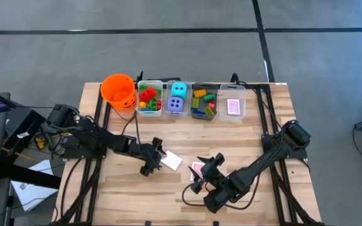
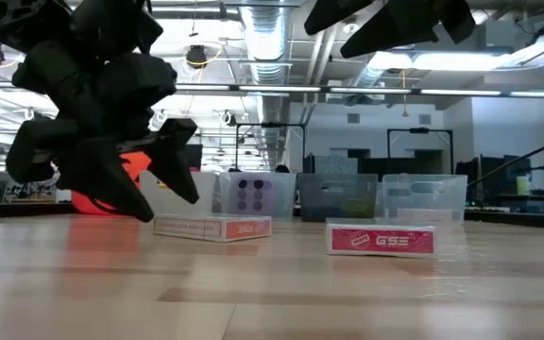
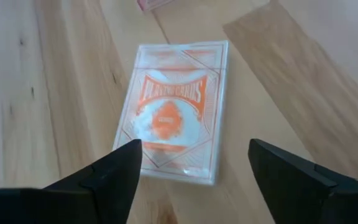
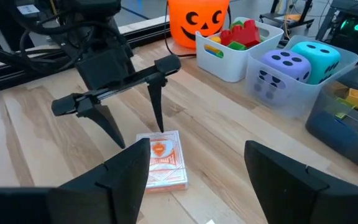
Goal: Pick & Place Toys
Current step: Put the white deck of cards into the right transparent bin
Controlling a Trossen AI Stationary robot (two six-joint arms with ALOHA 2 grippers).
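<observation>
1. High view: the left gripper (image 1: 151,158) hangs just beside the orange card deck (image 1: 171,161) near the bench's middle; the pink card deck (image 1: 197,168) lies close by, so a wide sweep could knock it
2. Low view: both decks lie flat, leaving the fingers little edge to catch
3. Left wrist view: fingers (image 3: 114,175) spread wide, straddling the deck's near end; closing off-centre could spin it away
4. Right wrist view: the right gripper (image 4: 194,180), fingers apart and empty, faces the same deck; the arms could collide
</observation>
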